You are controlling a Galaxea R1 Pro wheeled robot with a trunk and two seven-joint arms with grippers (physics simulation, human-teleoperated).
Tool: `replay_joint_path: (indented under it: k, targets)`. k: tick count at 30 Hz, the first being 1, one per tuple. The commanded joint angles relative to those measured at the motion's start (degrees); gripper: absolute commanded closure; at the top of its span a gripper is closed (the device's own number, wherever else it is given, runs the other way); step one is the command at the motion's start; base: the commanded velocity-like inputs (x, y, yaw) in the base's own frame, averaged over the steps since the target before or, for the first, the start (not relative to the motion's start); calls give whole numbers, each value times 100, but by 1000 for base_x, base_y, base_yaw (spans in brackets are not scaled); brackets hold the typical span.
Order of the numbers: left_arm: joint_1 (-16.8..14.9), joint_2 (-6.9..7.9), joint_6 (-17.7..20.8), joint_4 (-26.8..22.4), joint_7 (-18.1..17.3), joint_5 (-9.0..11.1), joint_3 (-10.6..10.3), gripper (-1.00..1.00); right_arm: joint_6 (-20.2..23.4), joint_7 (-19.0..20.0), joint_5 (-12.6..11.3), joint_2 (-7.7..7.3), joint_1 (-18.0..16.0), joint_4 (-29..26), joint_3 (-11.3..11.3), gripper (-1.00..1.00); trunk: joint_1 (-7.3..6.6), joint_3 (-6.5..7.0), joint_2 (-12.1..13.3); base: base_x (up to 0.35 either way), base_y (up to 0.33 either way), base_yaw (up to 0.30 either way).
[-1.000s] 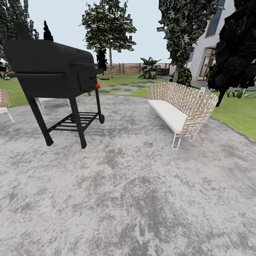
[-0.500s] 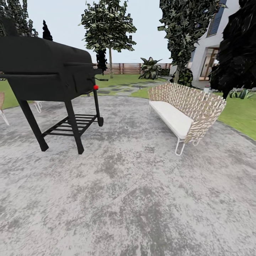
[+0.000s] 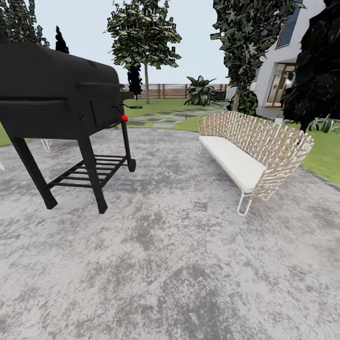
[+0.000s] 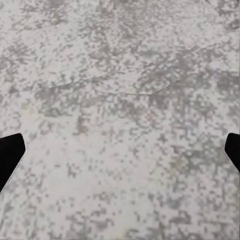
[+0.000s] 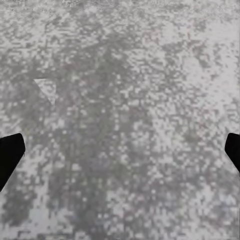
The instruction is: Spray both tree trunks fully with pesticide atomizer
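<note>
The robot stands on a mottled grey stone patio (image 3: 179,264), and, judging from what shows, the task is at its very start: nothing is picked up and no trunk looks sprayed. The atomizer cannot be made out on any stretch of paving or grass in view, so finding it seems to be the step in hand.

At the patio's left side stands a black barbecue (image 3: 61,99) on four legs with a slatted shelf beneath. At the right side, near the patio's edge with the grass, sits a woven sofa (image 3: 252,151) with a white cushion. Beyond the patio's far edge a stepping-stone path runs over the lawn (image 3: 160,103) toward a brown slat fence (image 3: 172,89). A tree (image 3: 144,38) with a thin pale trunk stands before that fence, and a second tree (image 3: 245,33) rises near the white house (image 3: 278,66) at the right.

The left claw (image 4: 120,150) hangs over bare paving, its dark tips wide apart and holding nothing. The right claw (image 5: 120,150) is likewise spread wide and empty above the stone.

What is left: locate the atomizer, grasp it, and cover both trunks.
</note>
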Motion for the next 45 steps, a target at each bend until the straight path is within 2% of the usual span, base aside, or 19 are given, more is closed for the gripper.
replay_joint_path:
  k: [1, 45]
  targets:
    - [0, 3, 0, 0, 3, 0, 5, -100, 0, 0, 0, 0, 0, -4, -4, -100, 0, 0, 0, 338, 0, 0]
    - [0, 4, 0, 8, -4, -4, -7, -100, 9, 27, 9, 0, 0, 0, 30, -100, 0, 0, 0, 339, 0, 0]
